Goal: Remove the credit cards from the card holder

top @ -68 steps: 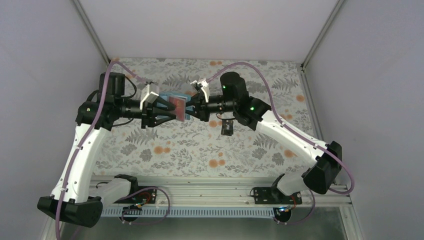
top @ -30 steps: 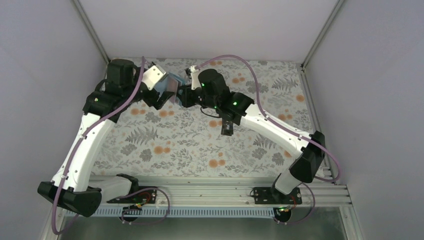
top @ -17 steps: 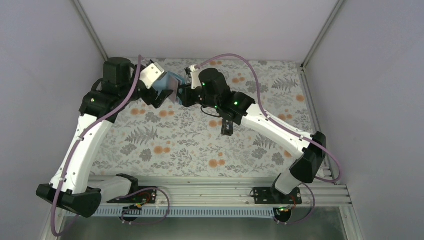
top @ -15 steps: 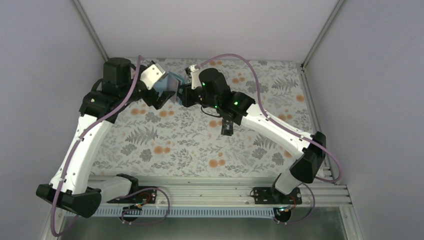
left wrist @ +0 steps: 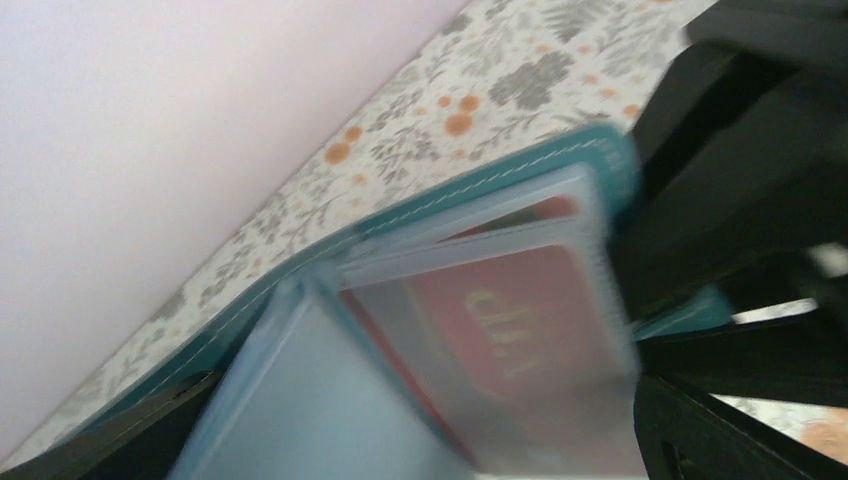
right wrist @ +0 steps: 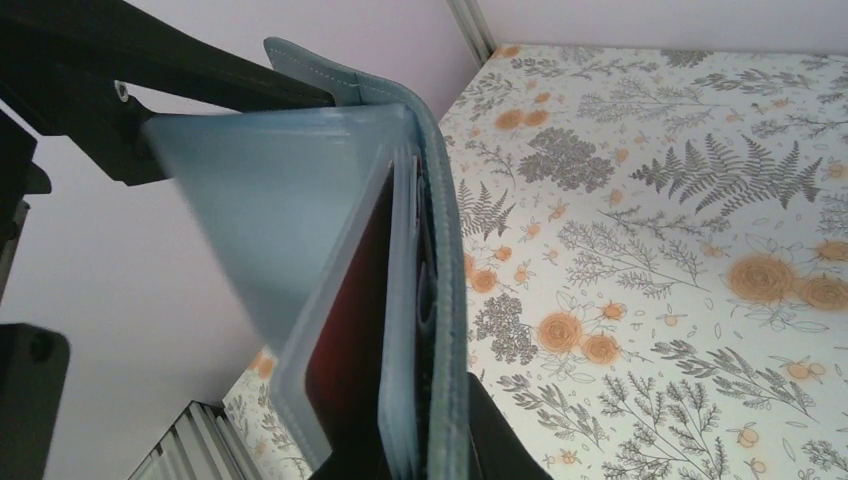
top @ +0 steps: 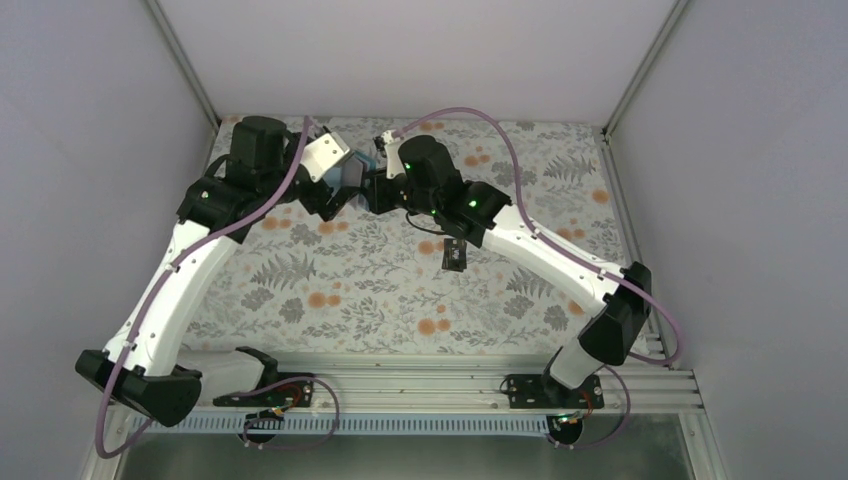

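Card holder [top: 351, 171] held aloft toward 11 o'clock; red card not yet out
Right tool [top: 374, 191] is clamped on one edge of the holder; left tool [top: 336, 196] is spread wide about its leaves; red card [left wrist: 500, 330] sits in a clear pocket; black card [top: 455, 254] lies on the tabletop [top: 560, 290]; best to pinch only the red card's edge and draw it along the pocket.

Lettering seen, none of it readable

In the left wrist view, toward 4 o'clock, the red card [left wrist: 520, 320] inside a clear sleeve of the card holder [left wrist: 480, 190] carries one short word in gold letters, turned on its side and too blurred to read. In the top view, the black card [top: 455, 255] lying just off centre at 4 o'clock bears pale marks too small to make out.
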